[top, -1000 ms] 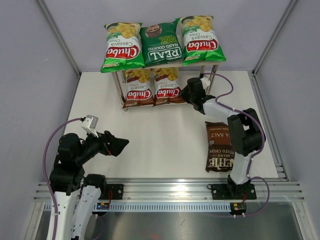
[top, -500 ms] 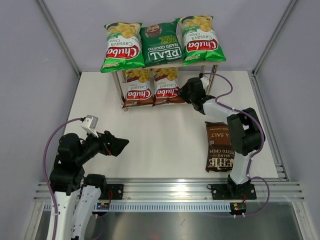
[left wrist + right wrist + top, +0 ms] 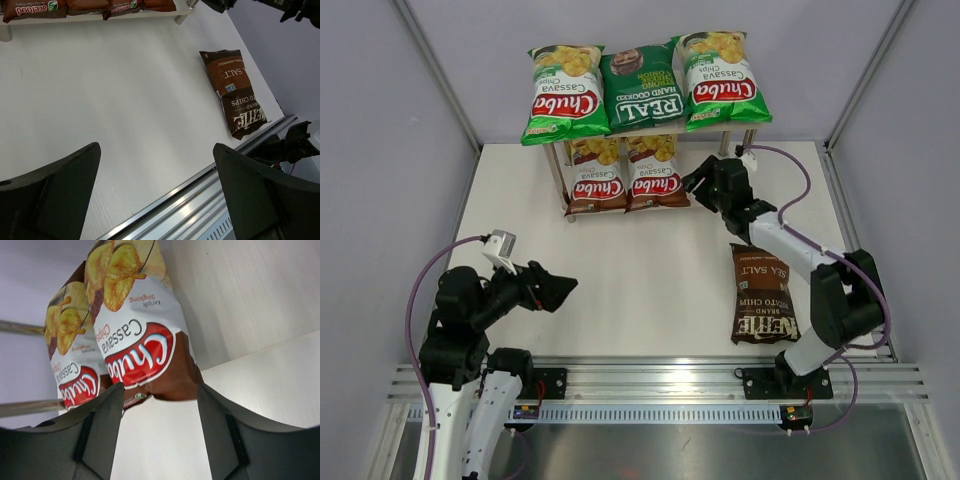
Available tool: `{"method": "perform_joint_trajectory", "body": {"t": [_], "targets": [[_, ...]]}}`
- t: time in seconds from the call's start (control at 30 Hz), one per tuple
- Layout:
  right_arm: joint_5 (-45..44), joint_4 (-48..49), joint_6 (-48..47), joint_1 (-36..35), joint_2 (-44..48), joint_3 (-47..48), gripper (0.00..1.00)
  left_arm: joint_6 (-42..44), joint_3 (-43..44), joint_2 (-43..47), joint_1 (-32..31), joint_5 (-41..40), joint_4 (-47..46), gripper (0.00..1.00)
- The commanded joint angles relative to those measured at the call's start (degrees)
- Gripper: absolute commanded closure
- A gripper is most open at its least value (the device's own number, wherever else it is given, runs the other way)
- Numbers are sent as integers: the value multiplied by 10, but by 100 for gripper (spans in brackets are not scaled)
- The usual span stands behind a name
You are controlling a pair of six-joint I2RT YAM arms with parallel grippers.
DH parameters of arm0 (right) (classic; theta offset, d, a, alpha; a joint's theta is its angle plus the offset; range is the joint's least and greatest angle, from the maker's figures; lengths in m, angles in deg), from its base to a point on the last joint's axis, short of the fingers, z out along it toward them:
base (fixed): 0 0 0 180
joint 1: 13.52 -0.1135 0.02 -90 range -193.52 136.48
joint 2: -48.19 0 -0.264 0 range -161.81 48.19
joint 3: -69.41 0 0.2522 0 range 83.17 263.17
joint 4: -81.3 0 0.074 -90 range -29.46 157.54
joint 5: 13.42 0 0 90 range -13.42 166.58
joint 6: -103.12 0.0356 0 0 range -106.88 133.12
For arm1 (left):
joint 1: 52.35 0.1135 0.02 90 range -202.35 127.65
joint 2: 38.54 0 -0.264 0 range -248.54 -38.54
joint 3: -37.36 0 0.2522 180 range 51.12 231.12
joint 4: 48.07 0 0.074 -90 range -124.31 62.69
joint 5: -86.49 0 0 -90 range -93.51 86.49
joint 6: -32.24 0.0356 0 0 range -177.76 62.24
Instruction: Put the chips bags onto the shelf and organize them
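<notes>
Hovering open and empty beside the shelf [image 3: 558,180], the right gripper [image 3: 698,186] leaves the Kettle bag [image 3: 763,295] unplaced: likely light, slippery, crushable; pinch its crimped end.

We take this for a robotics lab cell: a white worktop [image 3: 620,290] boxed in by plain grey panels [image 3: 380,150] on metal struts [image 3: 435,70], the shelf [image 3: 558,182] at its far edge, the cabled left arm [image 3: 460,320] and right arm [image 3: 790,250] bolted to an aluminium rail [image 3: 660,378] along its near edge.
</notes>
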State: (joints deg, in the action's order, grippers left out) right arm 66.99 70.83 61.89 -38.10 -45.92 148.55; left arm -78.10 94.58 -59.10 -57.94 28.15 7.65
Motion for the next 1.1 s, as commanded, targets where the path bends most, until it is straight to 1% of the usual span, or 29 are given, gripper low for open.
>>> {"method": "perform_joint_trajectory", "body": {"t": [0.0, 0.07, 0.13, 0.17, 0.2, 0.23, 0.27, 0.3, 0.33, 0.37, 0.4, 0.47, 0.5, 0.57, 0.6, 0.63, 0.67, 0.7, 0.73, 0.8, 0.83, 0.9, 0.93, 0.97, 1.0, 1.07], "targets": [[7, -23, -38, 2, 88, -31, 31, 5, 7, -1, -4, -8, -13, 1], [33, -54, -53, 3, 126, -64, 29, 6, 9, -2, -4, -10, -13, 1], [59, -90, -89, 4, 187, -96, 26, 7, 9, -4, -4, -11, -12, 1], [91, -107, -105, 6, 208, -104, 24, 7, 10, -4, -4, -10, -13, 1], [106, -130, -134, 8, 252, -109, 23, 7, 11, -9, -4, -8, -13, 1], [114, -192, -146, 10, 274, -113, 22, 7, 11, -14, -4, -7, -13, 1], [110, -223, -155, 16, 296, -116, 21, 6, 12, -17, -4, -8, -13, 1], [102, -286, -166, 22, 339, -119, 20, 5, 12, -19, -3, -5, -16, 1], [82, -314, -164, 28, 360, -126, 19, 3, 12, -26, -3, -4, -18, 1], [41, -339, -163, 46, 382, -133, 16, 2, 14, -30, -3, -3, -19, 1], [22, -356, -159, 59, 420, -140, 14, 2, 14, -32, -3, -1, -27, 1], [17, -381, -155, 107, 447, -169, 13, -3, 10, -37, -3, 3, -35, 1], [28, -381, -158, 167, 459, -178, 12, -5, 7, -40, -3, 7, -50, 1], [60, -376, -162, 227, 457, -197, 12, -7, 1, -47, -3, 14, -58, 1], [80, -370, -163, 294, 444, -201, 11, -7, -5, -48, -3, 16, -64, 1], [98, -350, -163, 322, 434, -213, 11, -6, -7, -49, -3, 23, -64, 1], [166, -335, -159, 353, 424, -219, 11, -6, -10, -48, -4, 29, -66, 1], [192, -319, -154, 376, 403, -226, 11, -7, -16, -44, -4, 32, -71, 1], [205, -279, -151, 405, 394, -241, 11, -7, -17, -39, -5, 37, -73, 1], [197, -225, -158, 415, 377, -268, 12, -8, -20, -30, -8, 37, -76, 1], [199, -155, -156, 424, 372, -301, 11, -9, -22, -23, -11, 36, -76, 1], [181, -115, -143, 441, 344, -318, 10, -8, -22, -19, -24, 37, -79, 1], [192, -77, -146, 449, 330, -329, 9, -7, -22, -19, -29, 38, -78, 1], [228, -61, -147, 465, 315, -330, 9, -7, -22, -19, -36, 38, -78, 1], [245, -53, -155, 469, 280, -327, 9, -7, -22, -19, -39, 38, -78, 1], [281, -18, -160, 471, 249, -322, 9, -6, -22, -16, -46, 39, -79, 1]]}}
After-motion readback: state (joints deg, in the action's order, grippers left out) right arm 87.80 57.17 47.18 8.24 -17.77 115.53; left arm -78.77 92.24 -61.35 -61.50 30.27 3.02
